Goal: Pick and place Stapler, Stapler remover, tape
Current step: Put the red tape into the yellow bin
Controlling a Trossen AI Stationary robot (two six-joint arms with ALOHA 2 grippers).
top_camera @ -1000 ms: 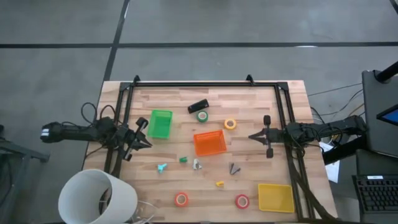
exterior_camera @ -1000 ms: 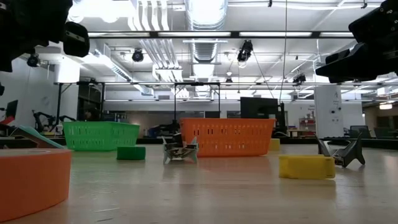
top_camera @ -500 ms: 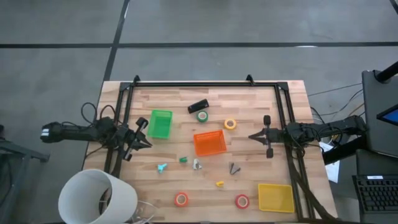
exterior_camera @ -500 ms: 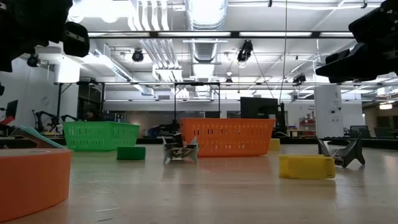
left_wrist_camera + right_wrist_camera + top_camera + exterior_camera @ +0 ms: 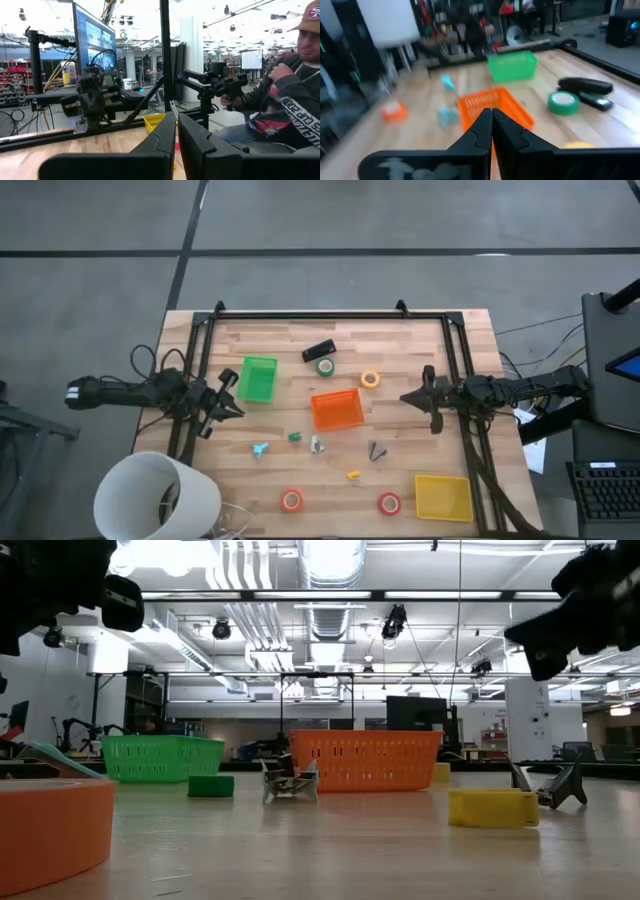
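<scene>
With both arms at opposite table edges, nothing is gripped. L gripper sits by the left rail, fingers together, empty. R gripper is at the right side, fingers pressed together, empty. Stapler lies near the far edge, just beside green tape. Yellow tape is right of it, near the orange bin. Orange tape and red tape are at the near edge, the red one by the yellow bin.

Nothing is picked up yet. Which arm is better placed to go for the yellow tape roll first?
The right. The right gripper is shut and empty, a short way from the yellow tape, with bare table between. The left gripper waits at the table's left edge, with the green bin between it and that roll.
</scene>
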